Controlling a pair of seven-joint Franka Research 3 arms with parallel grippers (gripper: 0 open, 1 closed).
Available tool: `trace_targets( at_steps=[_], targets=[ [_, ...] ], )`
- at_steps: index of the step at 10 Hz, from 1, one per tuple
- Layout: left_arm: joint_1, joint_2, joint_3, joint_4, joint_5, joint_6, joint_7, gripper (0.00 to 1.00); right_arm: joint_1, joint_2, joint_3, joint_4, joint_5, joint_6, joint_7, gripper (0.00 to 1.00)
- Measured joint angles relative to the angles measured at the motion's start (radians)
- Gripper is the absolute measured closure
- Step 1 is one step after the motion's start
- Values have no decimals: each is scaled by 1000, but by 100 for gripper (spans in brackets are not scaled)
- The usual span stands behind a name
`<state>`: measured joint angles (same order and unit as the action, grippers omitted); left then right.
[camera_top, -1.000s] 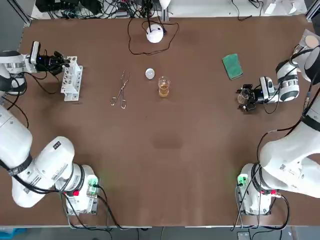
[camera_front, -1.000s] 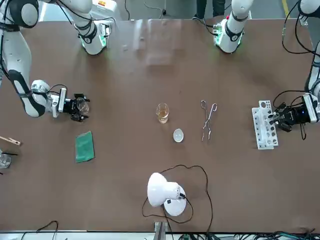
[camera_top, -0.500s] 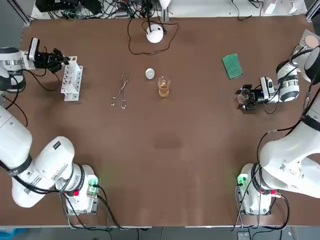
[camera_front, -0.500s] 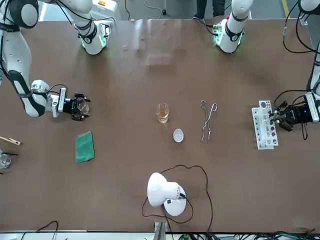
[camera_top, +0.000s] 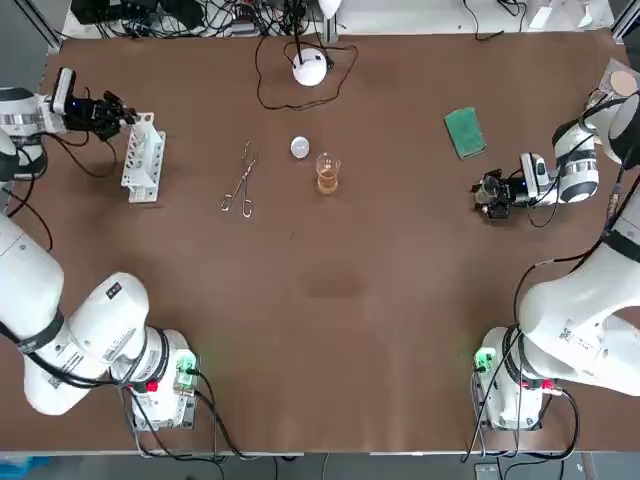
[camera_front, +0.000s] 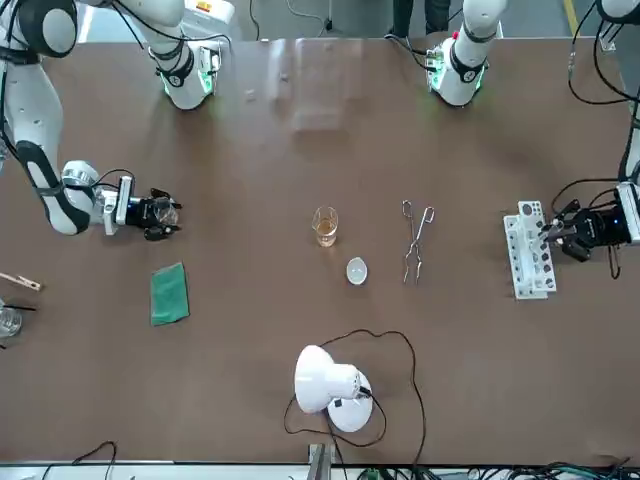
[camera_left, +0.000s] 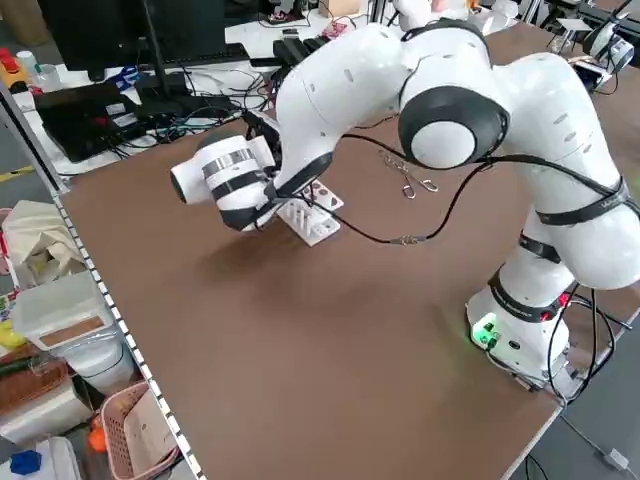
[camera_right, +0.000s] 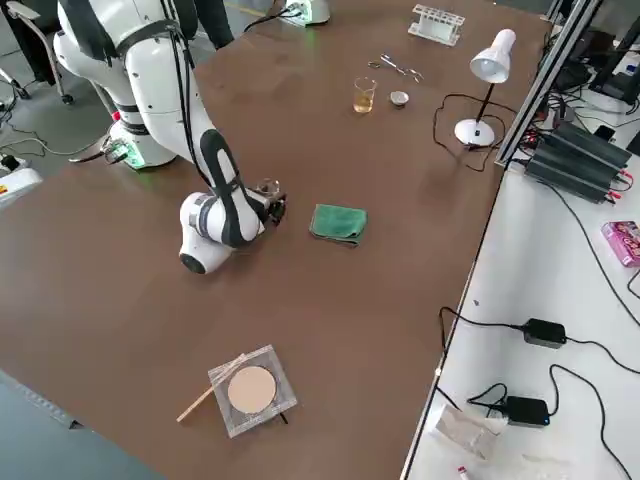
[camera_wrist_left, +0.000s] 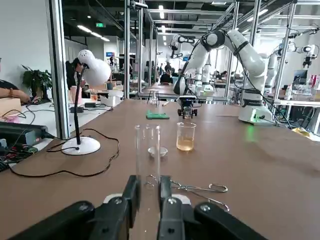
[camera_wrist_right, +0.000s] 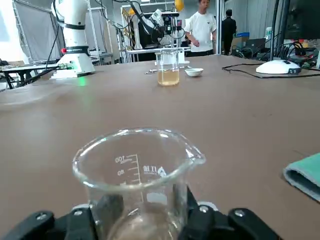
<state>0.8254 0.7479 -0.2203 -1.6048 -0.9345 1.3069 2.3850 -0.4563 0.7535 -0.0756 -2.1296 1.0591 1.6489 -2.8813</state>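
Note:
My left gripper is at the far left of the table, by the far end of the white test tube rack. Its fingers are shut on a clear glass test tube, held upright just above the rack. My right gripper is low over the table at the right side, closing on a small clear beaker that looks nearly empty. This beaker is just above or on the table, near the green cloth.
Mid-table stand a beaker with amber liquid, a small white dish and metal tongs. A white desk lamp with its cable sits at the far edge. A square pad with a round disc lies at the far right.
My left gripper has moved with the test tube a little upward. The right gripper and its beaker shifted only slightly.

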Motion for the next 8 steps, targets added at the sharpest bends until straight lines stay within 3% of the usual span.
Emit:
trace_targets(
  at_steps=[5,8],
  targets=[
    [6,-18,-3,4,-15,-22,-5,79,1,1,1,0,21,-2,0,61],
    [7,-86,-36,7,-16,-24,-67,79,18,2,5,0,59,-32,1,62]
  ],
)
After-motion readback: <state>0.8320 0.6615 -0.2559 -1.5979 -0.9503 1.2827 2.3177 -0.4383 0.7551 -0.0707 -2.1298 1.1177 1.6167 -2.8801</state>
